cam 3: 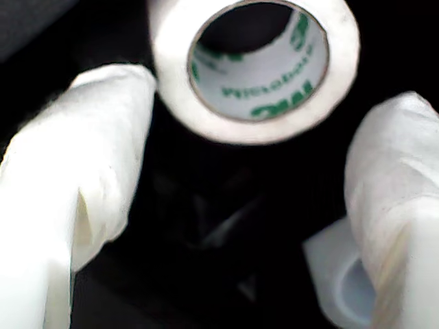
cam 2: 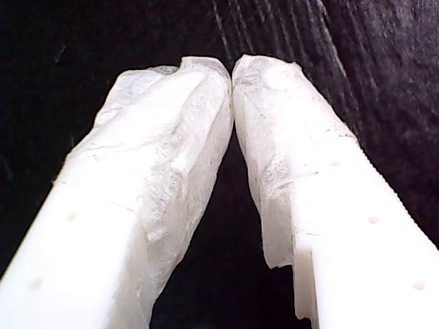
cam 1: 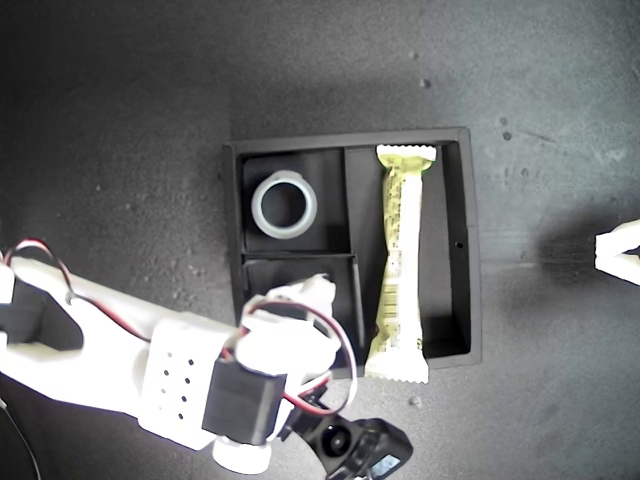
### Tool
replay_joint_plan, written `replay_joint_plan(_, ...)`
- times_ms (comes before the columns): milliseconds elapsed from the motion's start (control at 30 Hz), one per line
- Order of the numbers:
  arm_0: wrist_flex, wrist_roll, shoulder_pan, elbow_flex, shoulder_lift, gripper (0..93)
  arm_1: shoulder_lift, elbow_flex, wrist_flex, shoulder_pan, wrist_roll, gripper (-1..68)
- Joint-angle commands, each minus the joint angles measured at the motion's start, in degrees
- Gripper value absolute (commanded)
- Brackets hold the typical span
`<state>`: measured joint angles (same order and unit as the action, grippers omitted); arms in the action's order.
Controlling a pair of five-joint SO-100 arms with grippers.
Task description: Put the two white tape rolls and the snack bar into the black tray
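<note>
Inside the black tray, one white tape roll lies in a small compartment and the snack bar in the long one. My second claw, fingers spread, hangs over the tray with a green-printed tape roll just beyond its tips. My first claw is pressed together, empty, over the dark worktop.

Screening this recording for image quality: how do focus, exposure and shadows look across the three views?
Exterior view: sharp; snack bar slightly overexposed, soft arm shadow on the mat. First wrist view: my first gripper blown out white, background dark. Second wrist view: soft focus; tape roll and my second gripper blurred, tray interior nearly black.
</note>
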<state>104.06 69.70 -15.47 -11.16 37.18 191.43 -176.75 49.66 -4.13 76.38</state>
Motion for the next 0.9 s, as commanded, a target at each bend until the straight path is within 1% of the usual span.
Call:
replay_joint_plan(0, 1.05, -2.11, 1.32, -5.71, 11.95, 22.1, 0.53, -0.88, 0.70, 0.26, -0.62, -0.2)
replay_joint_plan(100, 1.05, -3.52, 3.69, -21.09, 28.21, 21.3, 0.53, -2.20, 0.88, 1.23, -0.88, -0.2)
replay_joint_plan(167, 1.05, -3.87, 6.15, -33.49, 40.78, 19.0, 0.53, -2.20, 3.34, 2.20, -0.88, -0.2)
replay_joint_plan(233, 1.05, -3.78, 9.14, -46.49, 53.44, 14.0, 0.53, -2.20, 6.06, 3.25, -0.79, -0.2)
replay_joint_plan(300, 0.35, -3.60, 12.04, -59.68, 65.57, 6.1, 0.53, -2.20, 9.58, 4.57, 0.09, -0.2)
replay_joint_plan(333, -0.79, -3.25, 13.36, -67.15, 72.60, 3.1, 0.53, -2.20, 11.51, 5.36, 0.62, -0.2)
replay_joint_plan(400, -4.83, -2.11, 15.29, -80.86, 85.08, 0.1, 0.53, -2.20, 14.33, 6.77, 1.58, -0.2)
replay_joint_plan(500, -12.04, 0.70, 15.73, -101.43, 104.94, 0.1, 0.53, -2.20, 19.25, 9.58, 2.72, -0.2)
replay_joint_plan(633, -19.25, 4.39, 14.24, -125.60, 128.94, 0.1, 0.53, -2.20, 22.94, 11.34, 4.48, -0.2)
replay_joint_plan(733, -21.27, 6.77, 12.83, -139.75, 143.88, 0.1, 0.53, -2.20, 25.22, 11.60, 6.24, -0.1)
replay_joint_plan(800, -21.36, 7.56, 12.13, -147.04, 153.02, 0.1, 0.53, -2.29, 26.28, 10.55, 7.73, 0.0)
replay_joint_plan(867, -21.36, 8.26, 11.51, -151.79, 156.62, 0.1, 0.35, -2.29, 27.16, 9.32, 9.14, 0.0)
